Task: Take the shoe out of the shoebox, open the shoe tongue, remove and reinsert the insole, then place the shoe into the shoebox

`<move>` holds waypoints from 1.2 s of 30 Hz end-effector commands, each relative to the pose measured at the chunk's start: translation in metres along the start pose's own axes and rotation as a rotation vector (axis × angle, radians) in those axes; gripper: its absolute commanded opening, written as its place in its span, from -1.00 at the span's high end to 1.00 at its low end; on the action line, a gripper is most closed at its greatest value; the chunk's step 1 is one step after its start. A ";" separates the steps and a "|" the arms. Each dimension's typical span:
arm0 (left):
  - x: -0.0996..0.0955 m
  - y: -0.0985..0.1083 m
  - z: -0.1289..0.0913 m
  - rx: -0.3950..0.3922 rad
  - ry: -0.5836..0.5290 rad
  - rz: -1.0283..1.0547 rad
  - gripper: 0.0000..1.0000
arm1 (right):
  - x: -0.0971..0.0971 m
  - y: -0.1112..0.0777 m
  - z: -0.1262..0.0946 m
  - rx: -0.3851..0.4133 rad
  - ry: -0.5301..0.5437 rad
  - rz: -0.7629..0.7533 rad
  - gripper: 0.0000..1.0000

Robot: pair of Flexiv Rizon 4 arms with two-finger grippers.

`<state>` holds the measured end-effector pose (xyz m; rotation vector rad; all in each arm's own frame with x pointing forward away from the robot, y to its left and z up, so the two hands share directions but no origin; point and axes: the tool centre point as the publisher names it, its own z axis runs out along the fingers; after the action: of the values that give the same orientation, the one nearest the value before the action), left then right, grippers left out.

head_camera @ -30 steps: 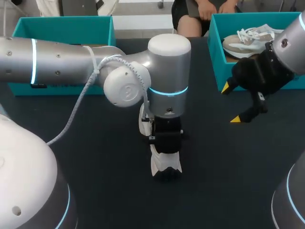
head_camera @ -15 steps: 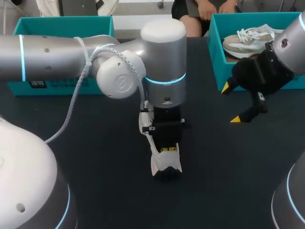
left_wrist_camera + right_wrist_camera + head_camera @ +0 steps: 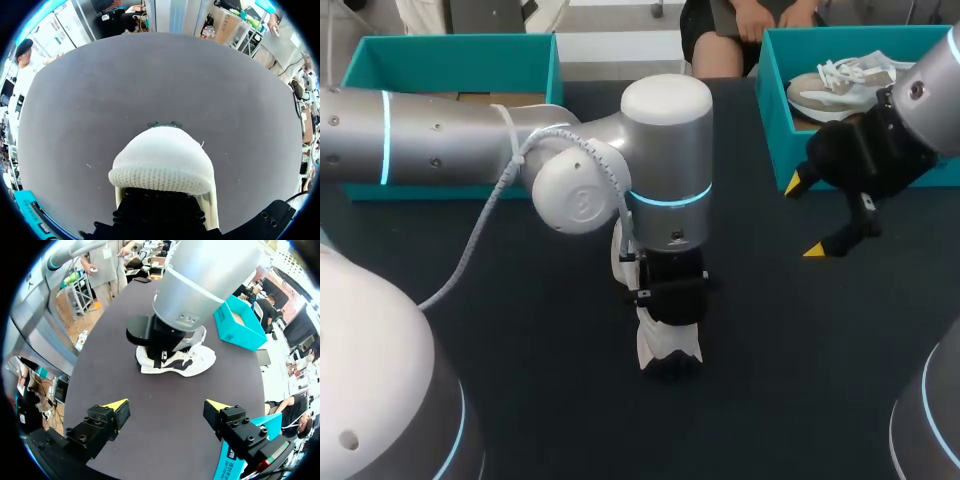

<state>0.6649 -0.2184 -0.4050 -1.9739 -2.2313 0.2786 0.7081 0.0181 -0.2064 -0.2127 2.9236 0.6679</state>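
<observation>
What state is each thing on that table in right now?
White shoe: sole down on the table, outside both boxes.
Left end effector: down on the shoe, grip hidden.
Right end effector: open, empty.
Left shoebox: open.
Right shoebox: open, holding another shoe.

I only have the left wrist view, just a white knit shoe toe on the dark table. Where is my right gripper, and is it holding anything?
Observer: The right gripper hangs open and empty above the table, by the near wall of the teal cardboard shoebox on the right.
Operator: Anything in that box?
Observer: Yes, a pale lace-up sneaker lies inside it.
Operator: What does the rest of my shoe look like?
Observer: The right wrist view shows black markings along the side of the white shoe.
</observation>
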 end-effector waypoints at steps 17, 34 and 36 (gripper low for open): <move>0.006 0.016 -0.026 -0.136 -0.058 -0.021 1.00 | 0.000 0.000 0.001 0.002 -0.001 0.001 -1.00; 0.018 0.030 -0.030 -0.305 -0.060 -0.077 1.00 | 0.000 0.000 0.001 0.002 -0.001 0.001 -1.00; 0.020 0.031 -0.040 -0.330 -0.085 -0.080 1.00 | 0.000 0.000 0.001 0.002 -0.001 0.001 -1.00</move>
<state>0.7049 -0.2060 -0.3906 -2.0360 -2.5173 -0.0138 0.7081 0.0181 -0.2067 -0.2127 2.9234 0.6687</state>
